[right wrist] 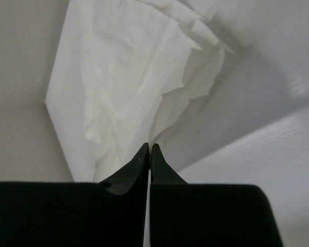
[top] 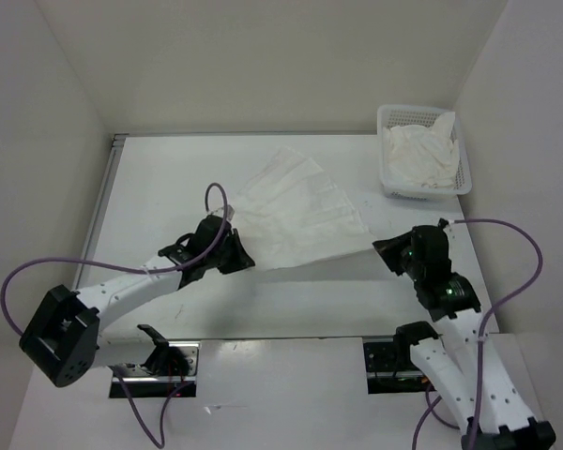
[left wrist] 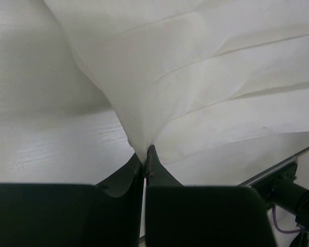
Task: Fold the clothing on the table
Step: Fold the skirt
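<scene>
The clothing, a thin white garment with faint pleat lines, is held up by its near edge over the table and fans out toward the back. My left gripper is at its near left corner. In the left wrist view the left gripper is shut on a pinch of the clothing, which rises taut from the tips. My right gripper is at the near right corner. The right wrist view shows the right gripper shut, with the clothing gathering down to its tips.
A white mesh basket heaped with white cloth stands at the table's back right corner. White walls enclose the left, back and right. The table's metal rim runs along the left side. Purple cables loop beside both arms.
</scene>
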You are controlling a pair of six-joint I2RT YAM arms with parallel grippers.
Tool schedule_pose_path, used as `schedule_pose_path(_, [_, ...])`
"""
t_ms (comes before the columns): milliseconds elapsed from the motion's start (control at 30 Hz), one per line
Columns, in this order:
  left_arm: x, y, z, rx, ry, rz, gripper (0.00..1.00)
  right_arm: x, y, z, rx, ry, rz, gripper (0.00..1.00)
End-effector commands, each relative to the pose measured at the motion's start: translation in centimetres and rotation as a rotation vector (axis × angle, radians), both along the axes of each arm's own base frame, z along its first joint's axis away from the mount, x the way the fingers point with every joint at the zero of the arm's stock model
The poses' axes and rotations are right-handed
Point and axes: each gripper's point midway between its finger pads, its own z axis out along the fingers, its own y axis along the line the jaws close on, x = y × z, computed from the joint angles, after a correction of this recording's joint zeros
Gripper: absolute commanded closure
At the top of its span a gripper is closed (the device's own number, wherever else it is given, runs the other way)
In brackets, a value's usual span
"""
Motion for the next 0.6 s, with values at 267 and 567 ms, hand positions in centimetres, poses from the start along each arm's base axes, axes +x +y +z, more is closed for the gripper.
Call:
schedule_pose_path(267, [-8.6,-0.8,6.0,-0.152,-0.035,-0.217,1.0,-8.9,1.0,5.3,0.152,-0.09,0.061,1.0])
schedule_pose_path(567, [-6.9,-1.2,9.8,-0.144,-0.127,-0.218,1.0,-4.0,1.5,11.8,0.0,-0.254,0.132,1.0])
